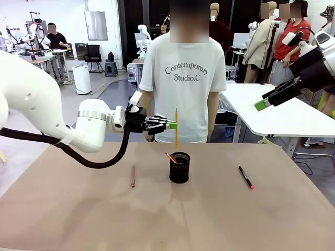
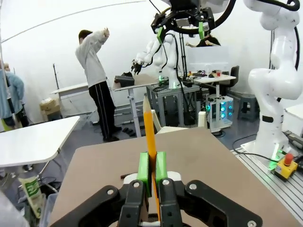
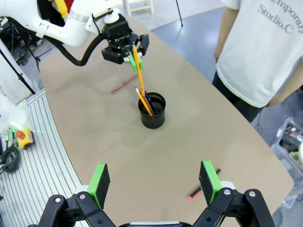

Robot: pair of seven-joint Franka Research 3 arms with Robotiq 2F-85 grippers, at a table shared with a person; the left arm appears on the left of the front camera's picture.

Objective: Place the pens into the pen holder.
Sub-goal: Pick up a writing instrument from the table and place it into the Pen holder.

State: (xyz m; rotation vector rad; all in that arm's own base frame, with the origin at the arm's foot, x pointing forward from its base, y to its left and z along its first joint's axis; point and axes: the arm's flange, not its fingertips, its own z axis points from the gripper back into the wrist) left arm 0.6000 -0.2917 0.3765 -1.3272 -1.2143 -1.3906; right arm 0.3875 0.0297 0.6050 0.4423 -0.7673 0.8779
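Observation:
My left gripper is shut on a yellow-orange pencil, which hangs upright just above the black mesh pen holder. In the left wrist view the pencil stands clamped between the green pads. Another yellow pencil leans inside the holder. A reddish-brown pencil lies on the table left of the holder. A black marker with a red end lies to its right. My right gripper hovers open high at the right. In the right wrist view it looks down on the holder and the marker.
A person in a white T-shirt stands at the far edge of the brown table. A white table stands beyond on the right. The robot base with a red stop button sits off the table's side.

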